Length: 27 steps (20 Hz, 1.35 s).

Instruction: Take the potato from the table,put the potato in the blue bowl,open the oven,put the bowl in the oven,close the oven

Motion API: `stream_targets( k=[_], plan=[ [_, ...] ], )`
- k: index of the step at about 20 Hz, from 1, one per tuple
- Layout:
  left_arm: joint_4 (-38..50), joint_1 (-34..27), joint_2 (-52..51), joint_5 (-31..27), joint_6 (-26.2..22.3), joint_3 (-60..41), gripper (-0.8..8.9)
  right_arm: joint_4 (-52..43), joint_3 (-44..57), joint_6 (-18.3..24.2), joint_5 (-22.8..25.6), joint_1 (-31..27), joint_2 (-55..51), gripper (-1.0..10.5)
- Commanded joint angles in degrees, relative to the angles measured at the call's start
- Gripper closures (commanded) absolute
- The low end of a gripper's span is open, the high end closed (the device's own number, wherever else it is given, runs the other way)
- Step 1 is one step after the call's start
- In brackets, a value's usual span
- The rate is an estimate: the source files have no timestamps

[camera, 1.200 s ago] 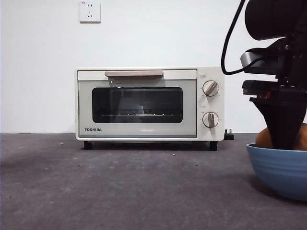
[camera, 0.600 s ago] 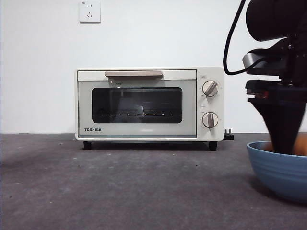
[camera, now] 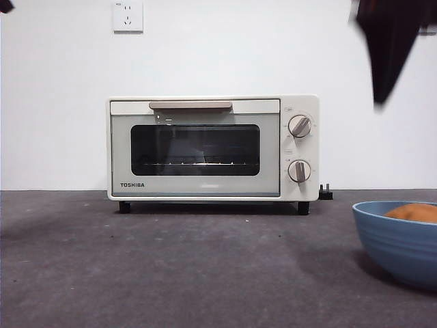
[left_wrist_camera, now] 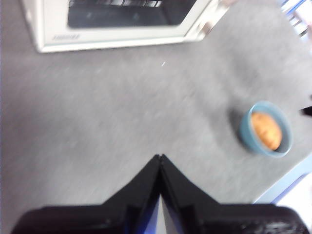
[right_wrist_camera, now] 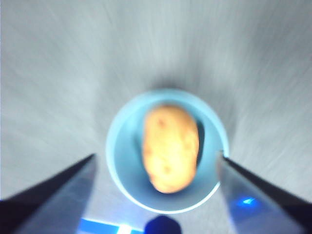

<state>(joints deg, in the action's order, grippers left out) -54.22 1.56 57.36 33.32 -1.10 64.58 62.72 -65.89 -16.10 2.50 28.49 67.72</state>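
potato (right_wrist_camera: 170,148) sits loose in the blue bowl (right_wrist_camera: 122,165), my right gripper (right_wrist_camera: 156,163) is above it, jaws wide, empty. Toshiba oven (camera: 213,147) is shut; tip the bowl carrying it and the potato rolls out

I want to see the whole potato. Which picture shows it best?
The right wrist view: it looks straight down on the potato lying in the blue bowl, big and whole, though slightly blurred. The left wrist view shows it small and far off. The front view shows only its top peeking over the bowl's rim.
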Motion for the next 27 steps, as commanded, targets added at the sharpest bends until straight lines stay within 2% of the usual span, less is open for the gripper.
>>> stream_targets(
  k=[1, 2, 5, 9, 17, 22, 27],
  plan=[
    [4.6, 1.0, 3.0, 2.4, 3.7, 0.2, 8.19, 1.8, -4.8, -0.3, 0.1, 0.1, -4.5, 8.7],
    [7.0, 1.5, 4.8, 2.9, 4.3, 0.3, 8.19, 2.1, -6.6, -0.2, 0.1, 0.1, -6.6, 9.7],
    [10.7, 3.4, 13.5, 2.7, 5.2, 4.9, 8.19, 2.4, -9.4, -0.4, 0.1, 0.0, -13.1, 9.6],
    [10.5, 5.8, 27.4, 2.4, 4.1, 18.2, 8.19, 4.9, -9.6, -0.1, 0.1, 0.0, -19.0, 9.6],
    [10.1, 12.3, 46.8, -6.4, 2.8, 39.4, 8.19, 6.1, -9.6, -0.9, -1.0, 0.0, -22.6, 9.6],
    [11.2, 14.8, 51.6, -9.5, 2.4, 42.1, 8.19, 5.9, -9.6, -2.4, -2.4, 0.0, -22.6, 9.6],
    [12.2, 16.5, 55.2, -15.9, 2.4, 42.1, 8.19, 6.0, -9.6, -2.4, -3.2, 0.0, -22.6, 9.6]
  ],
)
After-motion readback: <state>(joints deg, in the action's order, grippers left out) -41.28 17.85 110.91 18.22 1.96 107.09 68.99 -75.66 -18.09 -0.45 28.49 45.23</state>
